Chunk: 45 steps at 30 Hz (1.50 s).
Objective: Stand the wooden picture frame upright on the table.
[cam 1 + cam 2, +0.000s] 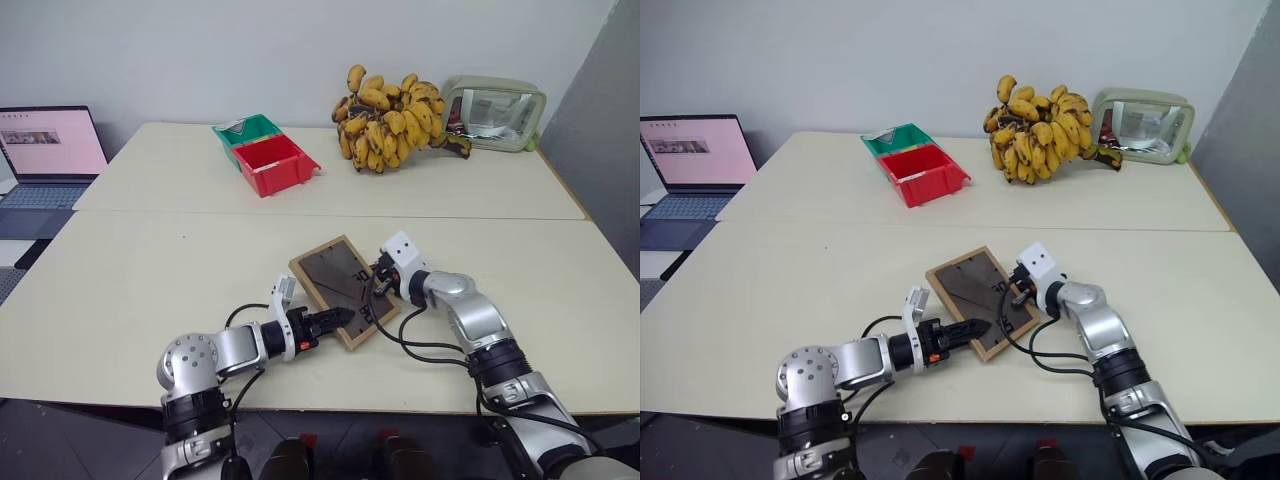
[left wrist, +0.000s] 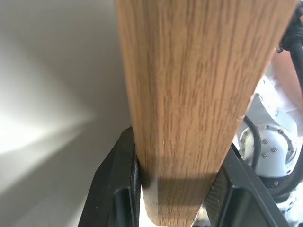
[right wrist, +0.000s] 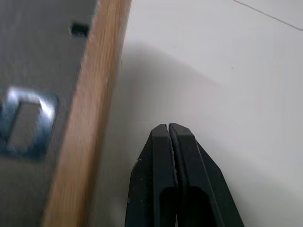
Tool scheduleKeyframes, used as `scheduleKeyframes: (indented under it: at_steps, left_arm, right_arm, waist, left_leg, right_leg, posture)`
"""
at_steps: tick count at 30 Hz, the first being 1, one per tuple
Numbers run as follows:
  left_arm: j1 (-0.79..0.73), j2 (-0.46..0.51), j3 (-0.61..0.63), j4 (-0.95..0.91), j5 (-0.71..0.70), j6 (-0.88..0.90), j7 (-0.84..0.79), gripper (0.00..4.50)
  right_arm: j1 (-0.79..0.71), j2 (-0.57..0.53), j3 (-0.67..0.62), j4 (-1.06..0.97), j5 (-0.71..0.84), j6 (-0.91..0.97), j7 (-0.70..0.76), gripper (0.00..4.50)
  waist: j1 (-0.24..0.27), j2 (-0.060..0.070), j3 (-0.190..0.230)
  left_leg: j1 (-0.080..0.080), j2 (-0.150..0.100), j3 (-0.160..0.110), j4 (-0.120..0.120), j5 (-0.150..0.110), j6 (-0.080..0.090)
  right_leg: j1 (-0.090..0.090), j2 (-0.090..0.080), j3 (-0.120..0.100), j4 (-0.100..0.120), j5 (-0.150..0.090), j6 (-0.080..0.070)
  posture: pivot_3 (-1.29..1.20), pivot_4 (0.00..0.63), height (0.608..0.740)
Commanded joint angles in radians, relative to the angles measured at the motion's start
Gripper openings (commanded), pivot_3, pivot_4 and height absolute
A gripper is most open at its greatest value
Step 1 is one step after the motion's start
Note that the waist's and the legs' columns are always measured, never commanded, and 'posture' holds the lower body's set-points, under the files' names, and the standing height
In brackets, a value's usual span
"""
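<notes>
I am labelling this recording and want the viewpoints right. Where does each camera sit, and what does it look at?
Left and right eye views: on the head, looking forward and down at the table, both arms, wooden picture frame.
Left wrist view: along the left gripper, fingers clamped on the frame's wooden edge.
Right wrist view: along the right gripper, shut, beside the frame's back.
Shared: the frame shows in every view.

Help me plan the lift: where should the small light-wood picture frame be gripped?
By its near wooden rim, from the robot's side: the small light-wood picture frame lies back-up, so only edges offer a pinch. The left gripper already clamps there.
</notes>
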Motion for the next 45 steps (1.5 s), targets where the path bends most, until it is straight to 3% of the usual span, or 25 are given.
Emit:
scheduleKeyframes:
  at_steps: [1, 5, 8, 12, 16, 24, 31, 34, 40, 45]
  left_arm:
    - [-0.077, 0.210, -0.023, 0.020, -0.041, -0.001, -0.185, 1.28]
    - [-0.160, 0.403, -0.097, 0.097, -0.043, -0.011, -0.371, 1.28]
    - [-0.200, 0.531, -0.207, 0.127, -0.007, -0.068, -0.542, 1.28]
    - [-0.230, 0.631, -0.352, 0.127, 0.052, -0.174, -0.729, 1.28]
    - [-0.275, 0.666, -0.459, 0.147, 0.123, -0.284, -0.863, 1.28]
    - [-0.368, 0.657, -0.538, 0.212, 0.193, -0.339, -0.966, 1.28]
    - [-0.398, 0.647, -0.565, 0.230, 0.231, -0.352, -1.013, 1.28]
    - [-0.410, 0.640, -0.572, 0.244, 0.247, -0.359, -1.023, 1.28]
    - [-0.396, 0.648, -0.584, 0.251, 0.278, -0.377, -1.055, 1.28]
    - [-0.375, 0.647, -0.579, 0.225, 0.273, -0.369, -1.057, 1.28]
  right_arm:
    - [-0.057, -0.107, -0.076, -0.065, 0.088, 0.022, 0.144, 0.06]
    - [-0.130, -0.193, -0.108, -0.126, 0.238, 0.141, 0.341, 0.06]
    - [-0.202, -0.240, -0.130, -0.185, 0.397, 0.285, 0.507, 0.71]
    - [-0.303, -0.270, -0.133, -0.205, 0.544, 0.450, 0.625, 1.55]
    - [-0.377, -0.219, -0.119, -0.172, 0.558, 0.448, 0.601, 2.37]
    - [-0.406, -0.098, -0.047, -0.160, 0.506, 0.347, 0.541, 4.05]
    - [-0.419, -0.015, -0.014, -0.168, 0.496, 0.317, 0.501, 4.05]
    - [-0.392, -0.010, -0.013, -0.251, 0.566, 0.383, 0.523, 4.05]
    - [-0.343, -0.154, -0.071, -0.389, 0.759, 0.586, 0.635, 4.05]
    - [-0.300, -0.267, -0.078, -0.379, 0.673, 0.502, 0.603, 4.05]
  waist:
    - [-0.004, 0.000, 0.002]
    - [-0.021, 0.000, 0.005]
    - [-0.024, 0.000, 0.005]
    - [-0.023, 0.000, 0.005]
    - [-0.022, 0.000, 0.005]
    - [-0.022, 0.000, 0.005]
    - [-0.023, 0.000, 0.005]
    - [-0.023, 0.000, 0.005]
    - [-0.019, 0.000, 0.005]
    - [-0.021, 0.000, 0.005]
  left_leg:
    - [0.000, 0.000, 0.001, -0.001, 0.000, 0.000]
    - [-0.002, 0.002, 0.005, -0.007, 0.000, -0.001]
    - [-0.002, 0.003, 0.006, -0.009, 0.000, -0.001]
    - [-0.004, 0.004, 0.005, -0.012, 0.000, -0.001]
    - [-0.009, 0.003, 0.005, -0.011, 0.000, -0.001]
    - [-0.012, 0.003, 0.006, -0.009, 0.000, -0.001]
    - [-0.020, 0.004, 0.005, -0.008, 0.000, -0.001]
    - [-0.025, 0.003, 0.004, -0.007, 0.000, -0.001]
    - [-0.026, 0.003, 0.001, -0.006, 0.002, -0.004]
    - [-0.026, 0.003, 0.000, -0.003, 0.000, 0.000]
  right_leg:
    - [-0.001, 0.000, 0.000, 0.000, 0.000, 0.000]
    - [-0.006, 0.002, 0.002, 0.000, 0.000, -0.001]
    - [-0.007, 0.002, 0.002, 0.000, -0.001, -0.002]
    - [-0.012, 0.001, 0.003, -0.001, -0.003, -0.005]
    - [-0.016, -0.003, 0.002, -0.001, -0.003, -0.005]
    - [-0.017, -0.002, 0.000, -0.001, -0.003, -0.005]
    - [-0.027, -0.002, 0.000, 0.002, -0.003, -0.005]
    - [-0.033, -0.002, 0.001, 0.006, -0.003, -0.005]
    - [-0.033, -0.002, 0.000, 0.006, -0.003, -0.005]
    - [-0.033, -0.002, 0.000, 0.008, -0.003, -0.005]
  posture:
    - [0.00, 0.150, 0.740]
    - [0.00, 0.150, 0.740]
    - [0.00, 0.150, 0.740]
    - [0.00, 0.150, 0.740]
    - [0.00, 0.150, 0.740]
    - [0.00, 0.150, 0.740]
    - [0.00, 0.150, 0.740]
    - [0.00, 0.150, 0.740]
    - [0.00, 0.150, 0.740]
    - [0.00, 0.150, 0.740]
